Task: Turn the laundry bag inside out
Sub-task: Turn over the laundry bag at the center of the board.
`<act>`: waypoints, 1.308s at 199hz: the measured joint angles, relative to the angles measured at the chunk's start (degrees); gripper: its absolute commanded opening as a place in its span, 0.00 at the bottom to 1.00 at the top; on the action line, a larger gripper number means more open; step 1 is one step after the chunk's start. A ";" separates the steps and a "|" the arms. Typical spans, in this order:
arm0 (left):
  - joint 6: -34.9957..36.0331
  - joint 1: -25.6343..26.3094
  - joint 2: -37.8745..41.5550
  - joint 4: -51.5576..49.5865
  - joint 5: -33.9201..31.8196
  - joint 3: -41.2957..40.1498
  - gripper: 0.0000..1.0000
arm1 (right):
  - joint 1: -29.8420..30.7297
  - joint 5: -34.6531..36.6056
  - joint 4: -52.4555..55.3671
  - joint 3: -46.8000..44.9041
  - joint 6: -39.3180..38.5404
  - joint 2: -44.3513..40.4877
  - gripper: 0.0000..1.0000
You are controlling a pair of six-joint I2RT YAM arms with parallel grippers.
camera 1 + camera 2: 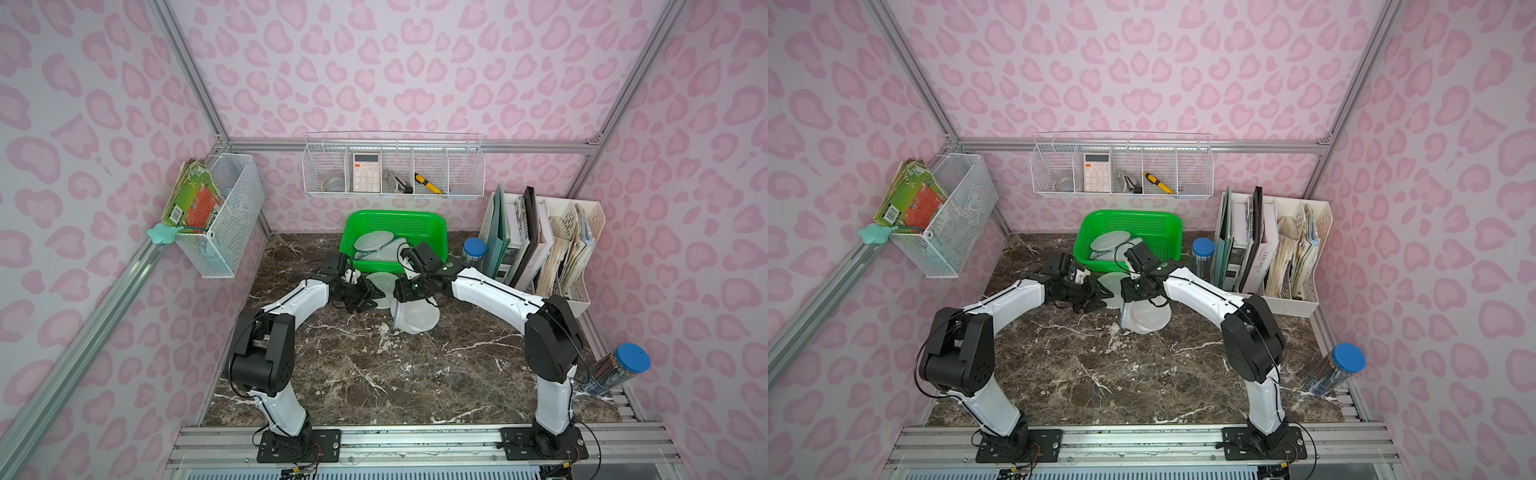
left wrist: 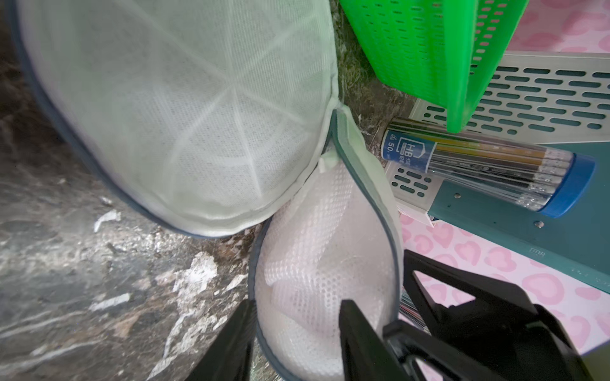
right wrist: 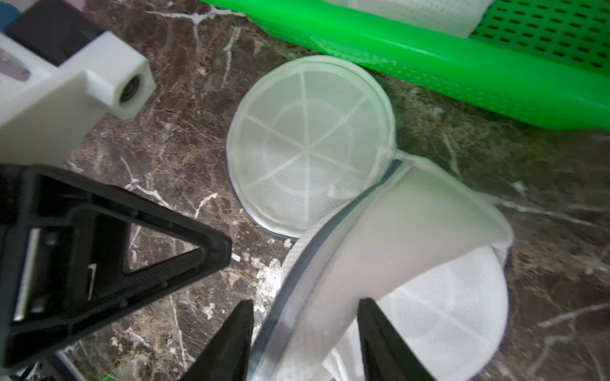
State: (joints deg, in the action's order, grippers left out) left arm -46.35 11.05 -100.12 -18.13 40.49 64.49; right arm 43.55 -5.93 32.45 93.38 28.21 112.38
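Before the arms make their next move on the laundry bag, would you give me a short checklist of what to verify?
1. Bag open: ok; the laundry bag lies open, one round panel flat on the table.
2. Left hand placed: ok; jaws either side of the bag's rim.
3. Right hand placed: ok; jaws either side of the bag's wall.
4. Fabric pinched: not ok; both pairs of jaws stand apart.
5. Room behind: cannot tell; the green basket stands close to the flat panel.
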 measured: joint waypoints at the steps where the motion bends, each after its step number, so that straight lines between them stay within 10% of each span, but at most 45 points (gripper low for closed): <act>1: 0.02 0.00 -0.04 0.09 0.02 -0.04 0.46 | 0.00 0.09 0.13 0.04 -0.02 0.02 0.46; 85: -0.44 3.76 -6.10 7.28 3.72 0.35 0.40 | -0.46 5.66 5.73 -2.93 -0.37 -2.34 0.00; 197: -5.22 6.12 -12.66 14.56 6.80 2.84 0.37 | -0.81 5.31 4.46 -5.11 0.11 -4.15 0.00; 260: -6.21 7.56 -14.97 15.10 6.84 4.68 0.00 | -0.85 4.98 3.87 -5.44 0.50 -4.66 0.00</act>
State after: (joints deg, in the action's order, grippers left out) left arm -52.56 18.61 -115.09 -3.03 47.33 69.17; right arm 42.70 -0.95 36.32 87.94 28.71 107.72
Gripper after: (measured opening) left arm 0.050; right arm 0.052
